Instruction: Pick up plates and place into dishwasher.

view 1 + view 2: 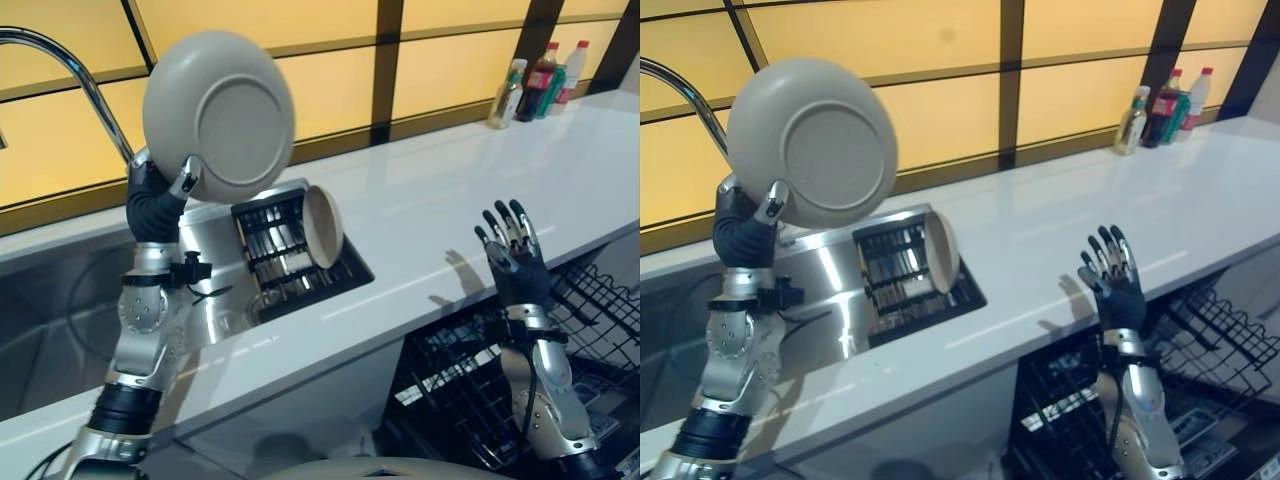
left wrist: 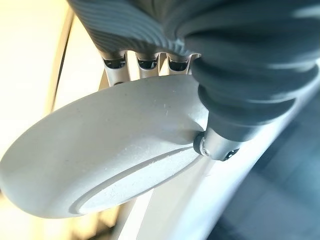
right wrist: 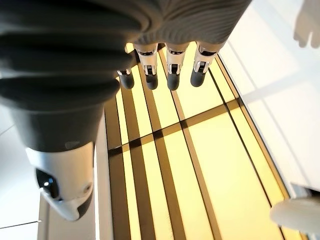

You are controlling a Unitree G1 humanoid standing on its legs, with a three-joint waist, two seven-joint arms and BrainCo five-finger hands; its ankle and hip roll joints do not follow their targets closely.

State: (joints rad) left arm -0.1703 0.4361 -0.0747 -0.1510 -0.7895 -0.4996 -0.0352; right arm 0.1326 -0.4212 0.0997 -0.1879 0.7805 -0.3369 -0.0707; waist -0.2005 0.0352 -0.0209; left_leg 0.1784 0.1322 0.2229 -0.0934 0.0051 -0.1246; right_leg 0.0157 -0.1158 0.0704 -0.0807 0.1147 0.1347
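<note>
Left eye view: your left hand (image 1: 160,190) is raised above the sink (image 1: 215,255), thumb and fingers pinched on the lower rim of a grey plate (image 1: 220,115). The plate is held up nearly on edge, its underside and foot ring facing the camera, just beside the curved faucet (image 1: 70,60). A second plate (image 1: 323,225) stands on edge in the dark drying rack (image 1: 275,250) set into the sink. Your right hand (image 1: 515,255) is lifted over the front edge of the white counter (image 1: 480,170), fingers straight and spread, holding nothing. Below it you see the dishwasher rack (image 1: 600,300) pulled out, black wire. Bottles (image 1: 535,85) stand at the far end of the counter by the amber window panels.

Right eye view: same layout; held plate (image 1: 812,140) well apart from the dishwasher rack (image 1: 1225,335).

Left wrist view: fingers (image 2: 145,62) pass behind the plate's (image 2: 105,160) rim, thumb (image 2: 217,145) presses on the underside near the foot ring. Firm pinch.

Right wrist view: fingers (image 3: 172,72) extended, thumb (image 3: 62,192) apart, nothing between them; window panels beyond.
</note>
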